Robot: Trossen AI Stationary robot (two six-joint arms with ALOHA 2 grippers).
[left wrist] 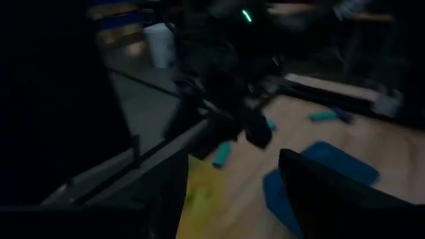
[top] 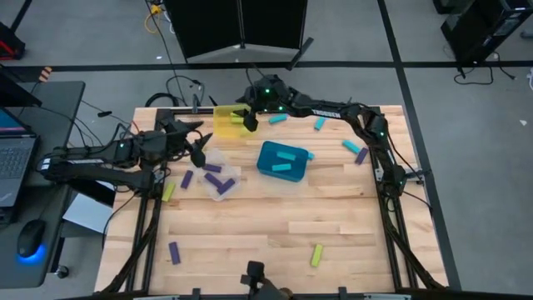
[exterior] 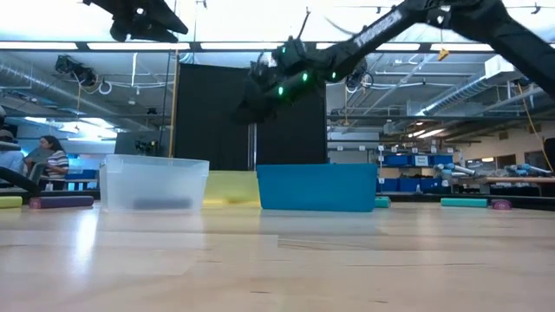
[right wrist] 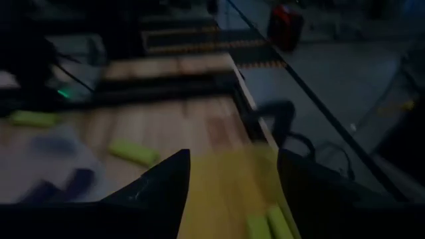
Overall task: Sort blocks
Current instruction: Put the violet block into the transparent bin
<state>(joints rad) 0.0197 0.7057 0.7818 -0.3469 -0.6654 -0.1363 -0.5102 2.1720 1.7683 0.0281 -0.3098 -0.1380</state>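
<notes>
Small bars lie scattered on the wooden table. Two cyan blocks [top: 283, 158] lie in the teal bin [top: 265, 167], purple blocks [top: 218, 179] in the clear bin [top: 223, 193], and yellow-green blocks [right wrist: 265, 222] in the yellow bin [top: 225, 125]. Loose on the table are cyan blocks [top: 320, 124], purple blocks [top: 174, 252] and yellow-green blocks [top: 316, 255]. My left gripper [top: 197, 152] hangs open and empty in the air beside the clear bin's far left corner. My right gripper [right wrist: 234, 156] is open and empty above the yellow bin's right side.
The three bins stand close together in the table's far middle. A laptop [top: 12, 162] and a mouse [top: 29, 237] sit on a side desk to the left. Cables [top: 179, 87] lie behind the far edge. The near half of the table holds only two loose blocks.
</notes>
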